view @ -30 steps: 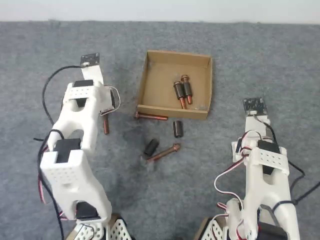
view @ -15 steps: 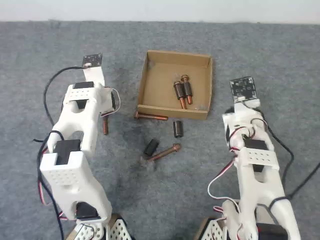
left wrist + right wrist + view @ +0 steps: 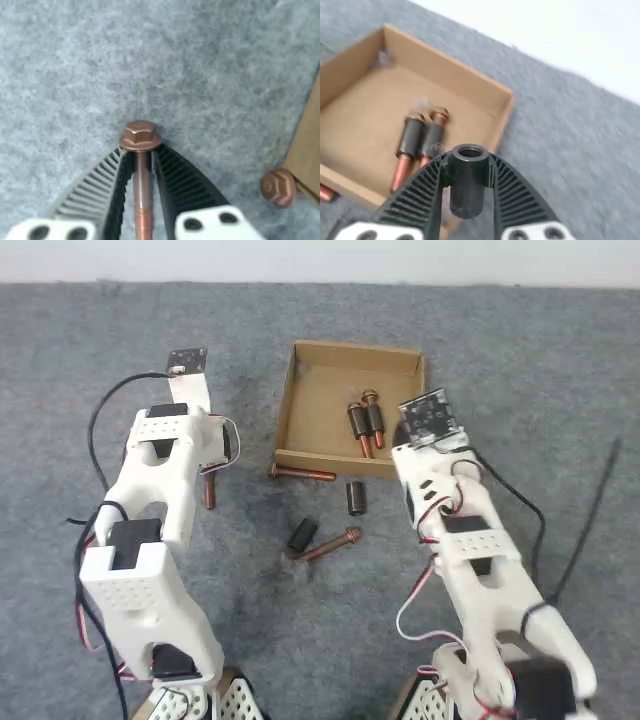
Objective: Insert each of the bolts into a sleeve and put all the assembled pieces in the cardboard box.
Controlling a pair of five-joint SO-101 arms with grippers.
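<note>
My left tool (image 3: 141, 152) is clamped on a copper-coloured hex-headed bolt (image 3: 140, 136). Its ribbed grey fingers (image 3: 107, 175) press on either side of the shank, just below the flanged head. From above, this bolt shows at the end of my left arm, over the grey carpet-like worktop (image 3: 520, 370) and well to the left of the shallow brown cardboard box (image 3: 288, 410). My right tool (image 3: 468, 162) grips a short black cylindrical sleeve (image 3: 466, 192) between its dark ribbed fingers, with the sleeve's round open bore facing the wrist camera. The box lies beyond the sleeve, and from above my right arm lies over the box's near right corner. Inside the box, two assembled pieces (image 3: 365, 425) lie side by side, touching. Each is a black sleeve around the upper shank of a copper bolt, with the head showing at one end and bare shank at the other. A loose long copper bolt (image 3: 302, 473) lies on the worktop along the outside of the box's near wall; I cannot tell whether it touches the wall. A second black sleeve (image 3: 355, 497) lies just in front of the box. A third black sleeve (image 3: 302, 534) lies further towards me, and a second loose copper bolt (image 3: 327, 545) lies slanted just beside that third sleeve.
</note>
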